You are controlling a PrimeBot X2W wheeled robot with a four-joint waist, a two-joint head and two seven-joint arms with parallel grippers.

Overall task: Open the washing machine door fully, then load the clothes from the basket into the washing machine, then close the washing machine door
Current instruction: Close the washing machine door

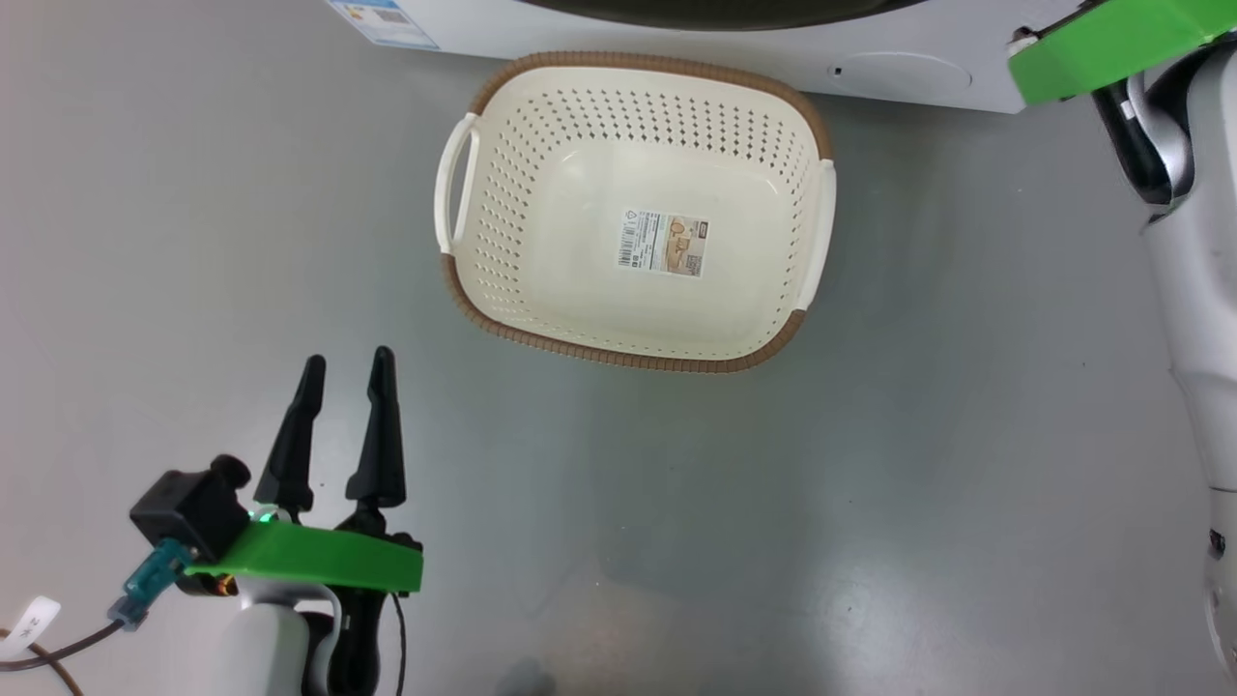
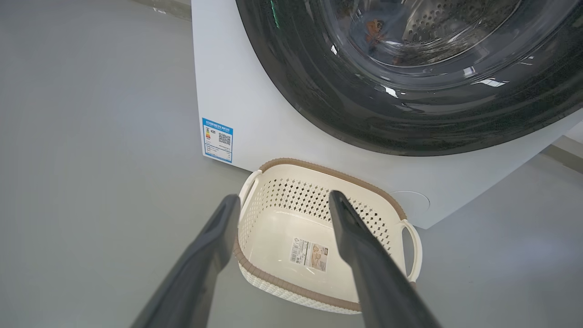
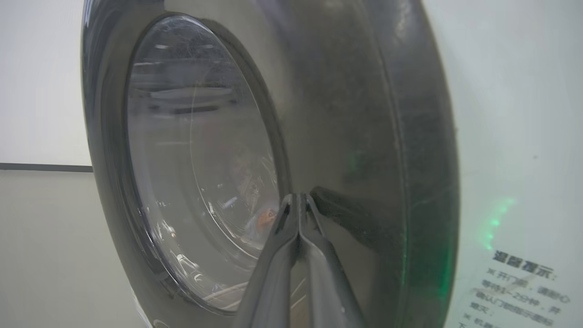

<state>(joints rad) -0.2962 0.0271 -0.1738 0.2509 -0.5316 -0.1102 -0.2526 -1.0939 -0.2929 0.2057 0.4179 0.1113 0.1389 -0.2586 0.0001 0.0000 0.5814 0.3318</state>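
Observation:
The basket (image 1: 541,290) stands empty on the floor just before the washing machine (image 1: 580,29), its label sticker showing on the bottom. The washing machine door (image 2: 410,123) lies flat against the white front. Through its glass an orange-patched bit of the clothes (image 2: 371,34) shows inside the steel drum. My left gripper (image 1: 349,356) hovers open near the basket's left front corner, holding nothing. In its wrist view the left gripper (image 2: 284,196) points at the basket (image 2: 273,237). My right gripper (image 3: 298,196) is shut, tips touching the black door (image 3: 355,114) beside the glass.
Grey floor spreads all around the basket. A blue label sticker (image 2: 217,140) and a round cap (image 1: 899,72) sit low on the machine's front. My right arm (image 1: 1189,242) reaches up along the right edge. A printed notice (image 3: 514,291) sits on the white panel right of the door.

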